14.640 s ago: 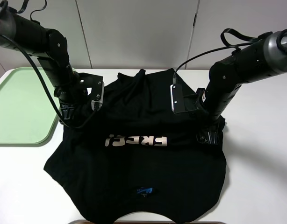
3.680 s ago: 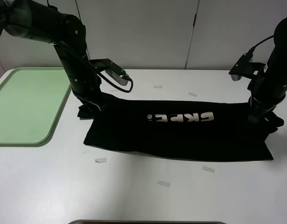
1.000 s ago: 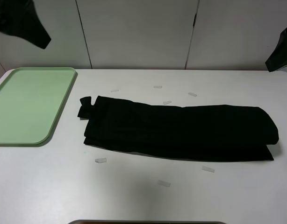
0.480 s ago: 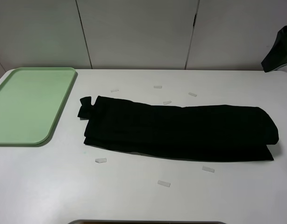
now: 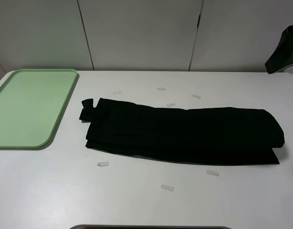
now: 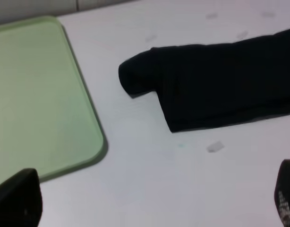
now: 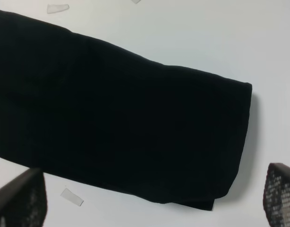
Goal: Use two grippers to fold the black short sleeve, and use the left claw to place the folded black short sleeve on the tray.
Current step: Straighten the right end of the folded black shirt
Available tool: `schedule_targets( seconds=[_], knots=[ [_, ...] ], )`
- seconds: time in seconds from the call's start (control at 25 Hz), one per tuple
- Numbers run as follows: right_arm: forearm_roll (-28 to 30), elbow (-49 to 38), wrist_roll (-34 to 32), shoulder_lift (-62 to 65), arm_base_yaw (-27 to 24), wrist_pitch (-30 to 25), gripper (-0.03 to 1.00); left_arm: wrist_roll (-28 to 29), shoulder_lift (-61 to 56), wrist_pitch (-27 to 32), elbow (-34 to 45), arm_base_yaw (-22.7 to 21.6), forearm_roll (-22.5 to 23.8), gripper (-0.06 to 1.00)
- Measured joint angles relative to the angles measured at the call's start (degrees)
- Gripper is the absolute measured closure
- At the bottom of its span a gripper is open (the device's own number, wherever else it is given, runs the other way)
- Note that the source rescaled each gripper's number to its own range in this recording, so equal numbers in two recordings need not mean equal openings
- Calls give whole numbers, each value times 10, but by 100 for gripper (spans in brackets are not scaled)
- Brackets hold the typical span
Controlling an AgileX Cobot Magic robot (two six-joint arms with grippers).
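So the biggest thing here is the white table [image 5: 137,205], and stretched across the middle of it is the black short sleeve [image 5: 184,134]. It's folded into one long flat band running left to right, printed side hidden, with a little nub of fabric poking out at the end nearest the tray. It's lying on the table, not on the tray, and nothing is touching it.

The tray [image 5: 22,109] is the light-green one at the left edge of the table, near that end of the shirt but with a strip of bare table between them.

Of the arms, the high camera only catches a dark bit of the right arm [image 5: 283,57] at the far right edge, up off the table. The wrist cams show more. The left gripper [image 6: 152,203] hangs over the gap between tray and shirt with its pincer spread wide and nothing in it. The right gripper [image 7: 149,196] sits above the other end of the shirt, also wide apart and empty.

Smallest stuff: a handful of pale little scraps [image 5: 103,164] scattered on the table around the shirt.
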State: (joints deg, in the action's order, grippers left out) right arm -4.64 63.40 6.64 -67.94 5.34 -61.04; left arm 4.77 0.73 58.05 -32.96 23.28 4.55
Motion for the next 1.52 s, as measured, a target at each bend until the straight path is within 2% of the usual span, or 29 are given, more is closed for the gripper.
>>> schedule_targets(
  seconds=[0.2, 0.4, 0.84, 0.96, 1.2, 1.32, 1.52],
  knots=[
    [-1, 0, 0, 0, 0, 0, -3, 2, -9, 39, 19, 0, -1, -4],
    [-6, 0, 0, 0, 0, 0, -3, 9, -11, 36, 45, 0, -3, -4],
    [-10, 0, -2, 0, 0, 0, -3, 12, -11, 35, 46, -2, -2, -4],
    [-14, 0, -2, 0, 0, 0, -3, 12, -11, 35, 46, -43, -1, -4],
    [-15, 0, -2, 0, 0, 0, -3, 12, -11, 35, 46, -165, -1, -4],
    [-15, 0, -2, 0, 0, 0, -3, 12, -11, 35, 46, -209, -1, -4],
    [-15, 0, -2, 0, 0, 0, -3, 12, -11, 35, 46, -227, 0, -4]
  ],
)
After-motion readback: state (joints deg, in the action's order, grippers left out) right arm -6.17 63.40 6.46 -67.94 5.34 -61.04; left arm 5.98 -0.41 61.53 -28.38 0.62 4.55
